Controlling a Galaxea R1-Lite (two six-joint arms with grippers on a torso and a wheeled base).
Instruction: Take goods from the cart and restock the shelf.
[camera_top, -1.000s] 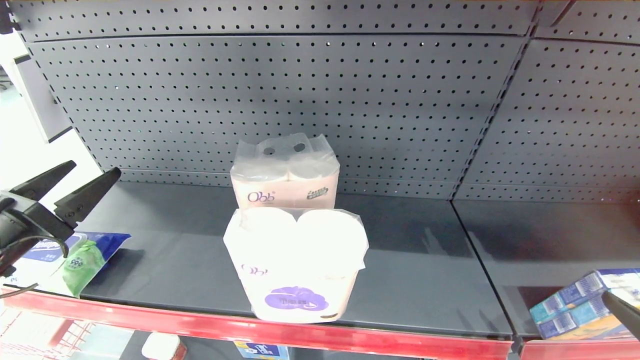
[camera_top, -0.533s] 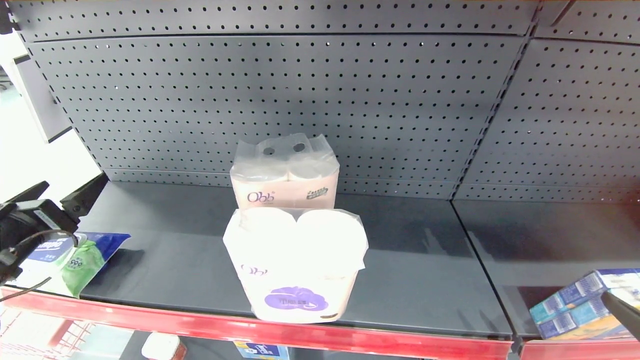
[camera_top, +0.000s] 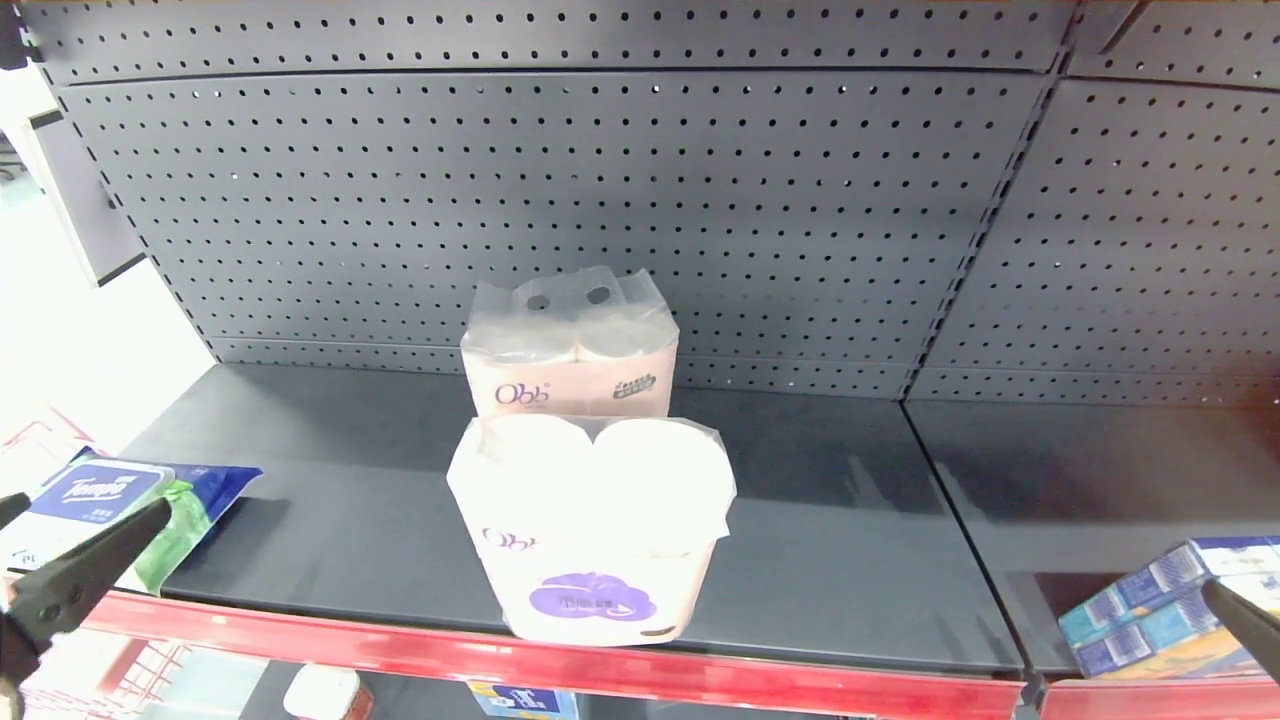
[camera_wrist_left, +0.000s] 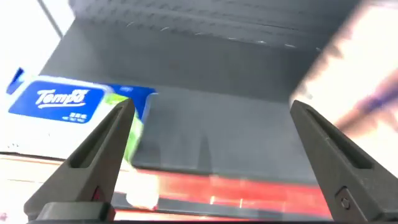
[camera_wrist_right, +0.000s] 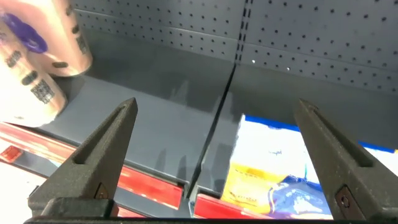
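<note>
Two packs of toilet rolls stand mid-shelf, one pack (camera_top: 590, 530) at the front edge and the other (camera_top: 570, 350) behind it. A blue tissue pack (camera_top: 100, 500) (camera_wrist_left: 62, 99) lies at the left end of the dark shelf (camera_top: 850, 530). My left gripper (camera_top: 95, 502) (camera_wrist_left: 212, 104) hangs open and empty in front of the shelf edge, just before that tissue pack. A blue and yellow pack (camera_top: 1150, 610) (camera_wrist_right: 280, 168) lies on the adjoining right bay. My right gripper (camera_wrist_right: 216, 104) is open and empty, before that pack; one of its fingers (camera_top: 1240, 615) overlaps it.
A perforated back panel (camera_top: 600, 200) closes the shelf behind. A red strip (camera_top: 600, 665) runs along the front edge. An upright seam (camera_top: 960, 270) splits the two bays. Red cart wire (camera_top: 90, 670) shows below at the left. Bare shelf lies either side of the roll packs.
My left gripper has dropped and drawn back from above the shelf's left end to in front of the tissue pack, still open. The blue tissue pack stays on the shelf. The right arm has not moved.
</note>
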